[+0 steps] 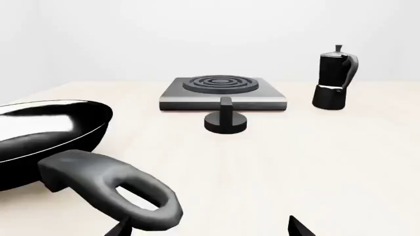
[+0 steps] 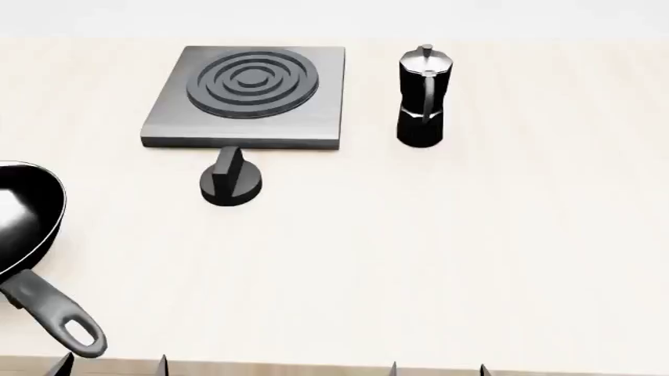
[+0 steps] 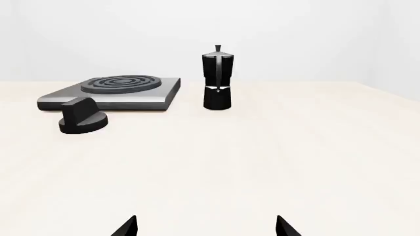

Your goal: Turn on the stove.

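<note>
The stove [image 2: 251,110] is a flat grey slab with a ringed burner at the far middle-left of the table; it also shows in the wrist views [image 1: 223,93] [image 3: 111,93]. Its round black knob [image 2: 231,184] [image 1: 225,120] [image 3: 82,120] stands just in front of the slab. My left gripper [image 2: 113,365] [image 1: 206,228] is open at the near edge, far from the knob, with the pan handle beside its tips. My right gripper [image 2: 437,368] [image 3: 206,227] is open and holds nothing, also at the near edge.
A black frying pan [image 2: 21,219] [image 1: 39,135] lies at the left, its grey handle [image 2: 58,317] [image 1: 111,189] pointing toward the near edge. A black moka pot [image 2: 424,98] [image 1: 335,78] [image 3: 217,78] stands right of the stove. The light table [image 2: 439,251] spreads between.
</note>
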